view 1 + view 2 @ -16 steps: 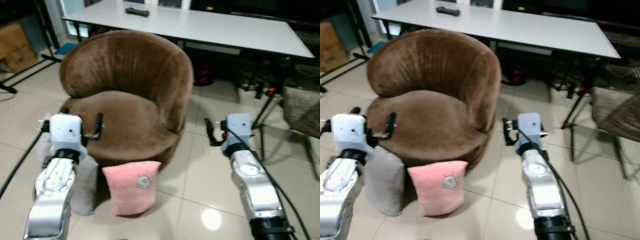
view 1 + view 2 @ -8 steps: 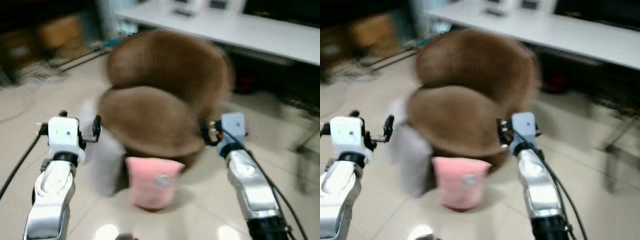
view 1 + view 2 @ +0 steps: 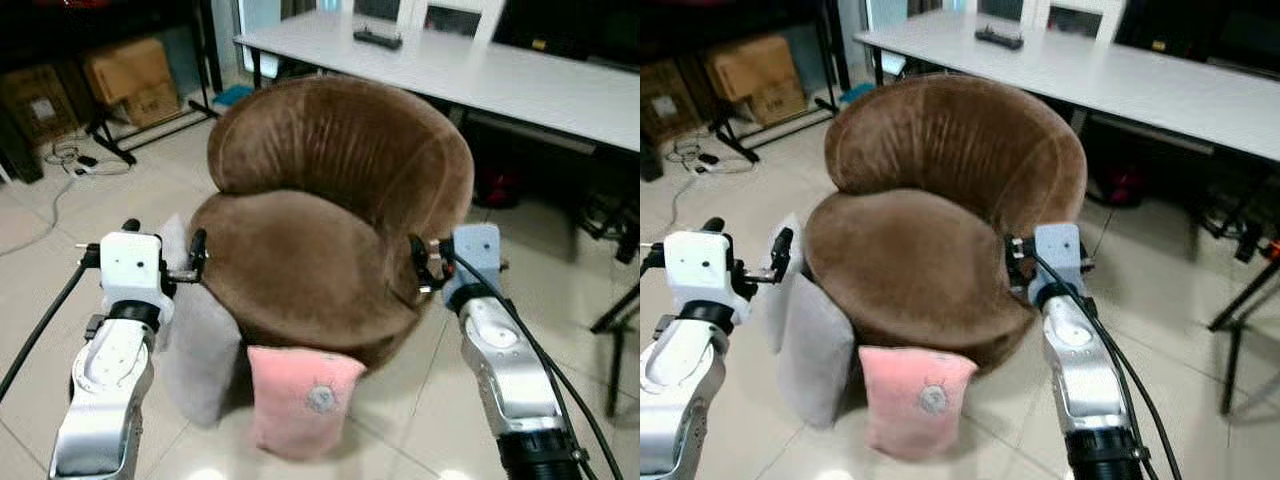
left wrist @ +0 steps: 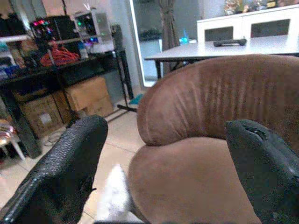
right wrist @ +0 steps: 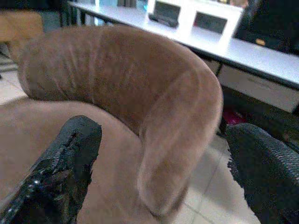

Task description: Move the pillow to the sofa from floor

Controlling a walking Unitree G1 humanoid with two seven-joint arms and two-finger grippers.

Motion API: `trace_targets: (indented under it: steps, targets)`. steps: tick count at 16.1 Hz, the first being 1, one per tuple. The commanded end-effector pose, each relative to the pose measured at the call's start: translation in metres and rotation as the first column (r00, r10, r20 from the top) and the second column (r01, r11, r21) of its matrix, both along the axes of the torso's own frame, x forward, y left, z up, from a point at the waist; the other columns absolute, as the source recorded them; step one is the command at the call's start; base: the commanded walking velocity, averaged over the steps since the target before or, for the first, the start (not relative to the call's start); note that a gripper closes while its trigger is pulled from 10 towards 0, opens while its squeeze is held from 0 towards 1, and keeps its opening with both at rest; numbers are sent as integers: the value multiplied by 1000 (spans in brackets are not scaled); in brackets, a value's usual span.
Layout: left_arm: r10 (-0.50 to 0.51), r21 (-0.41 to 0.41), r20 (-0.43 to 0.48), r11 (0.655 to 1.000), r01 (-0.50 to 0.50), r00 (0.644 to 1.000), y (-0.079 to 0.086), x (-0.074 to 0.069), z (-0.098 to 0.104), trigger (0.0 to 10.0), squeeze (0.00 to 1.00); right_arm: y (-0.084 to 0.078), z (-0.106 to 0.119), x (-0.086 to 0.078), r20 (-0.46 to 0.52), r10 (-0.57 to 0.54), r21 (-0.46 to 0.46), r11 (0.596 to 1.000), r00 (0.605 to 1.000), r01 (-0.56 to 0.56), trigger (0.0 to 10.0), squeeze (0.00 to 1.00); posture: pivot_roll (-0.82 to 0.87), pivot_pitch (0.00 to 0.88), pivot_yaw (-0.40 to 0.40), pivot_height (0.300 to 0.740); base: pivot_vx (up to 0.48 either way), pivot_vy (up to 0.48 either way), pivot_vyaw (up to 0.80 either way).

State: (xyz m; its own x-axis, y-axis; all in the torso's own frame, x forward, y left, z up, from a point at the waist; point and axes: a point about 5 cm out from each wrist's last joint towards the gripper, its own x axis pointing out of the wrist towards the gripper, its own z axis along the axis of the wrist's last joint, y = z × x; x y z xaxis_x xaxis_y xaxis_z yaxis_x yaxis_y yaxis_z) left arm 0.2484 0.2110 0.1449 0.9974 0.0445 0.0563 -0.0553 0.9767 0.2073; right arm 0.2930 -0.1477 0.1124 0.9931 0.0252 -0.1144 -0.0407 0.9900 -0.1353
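Ahead of us, between our two raised arms, sits the brown sofa (image 3: pixel 335 215), a round tub chair with a curved back. Our left gripper (image 3: pixel 165 262) hovers just off the seat's left edge, and our right gripper (image 3: pixel 424 268) hovers at the seat's right edge, close to the armrest. Beyond the sofa, farther from both grippers, stretches a long white table (image 3: pixel 470 75) with a dark remote (image 3: pixel 377 39) lying on it.

Below and beside the left gripper, a grey pillow (image 3: pixel 200 340) stands on the floor (image 3: pixel 40 270), leaning against the sofa's left side. The pink pillow (image 3: pixel 300 398) stands upright on the tiles against the sofa's front base, lower than both grippers and roughly between them, nearer the left one. It is not yet on the seat, and neither gripper touches it.

In the left wrist view our fingers (image 4: pixel 70 168) stand wide apart with the sofa back between them, holding nothing. In the right wrist view the fingers (image 5: pixel 65 163) are likewise spread wide and empty. Out past the left gripper, cardboard boxes (image 3: pixel 125 75) sit under a dark rack.
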Motion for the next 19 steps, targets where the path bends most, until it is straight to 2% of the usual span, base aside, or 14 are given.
trace_targets:
  steps: [1,8,13,16,19]
  targets:
    - [15,15,5,1000,-15,1000,5,-1,2,10000,0,9,-1,-1,-5,41,1,999,999,-41,10000,1000,16,0,-14,740,315,0,800]
    - [8,19,5,1000,-9,1000,3,-2,2,10000,0,11,-1,-2,3,64,14,998,998,-64,10000,1000,18,0,-18,740,307,0,768]
    - [-4,44,9,999,3,1000,1,-2,1,10000,0,9,-4,-4,-12,47,91,995,999,-46,10000,1000,18,0,-18,740,56,0,0]
    - [-16,72,-16,997,17,1000,0,-4,-3,10000,0,5,-9,-7,-29,22,102,995,999,-19,10000,1000,18,0,-18,705,0,0,0]
    - [-30,48,-33,998,31,999,0,-6,-8,10000,0,3,-11,-9,-33,8,120,993,999,-4,10000,1000,14,0,-19,681,0,0,0]
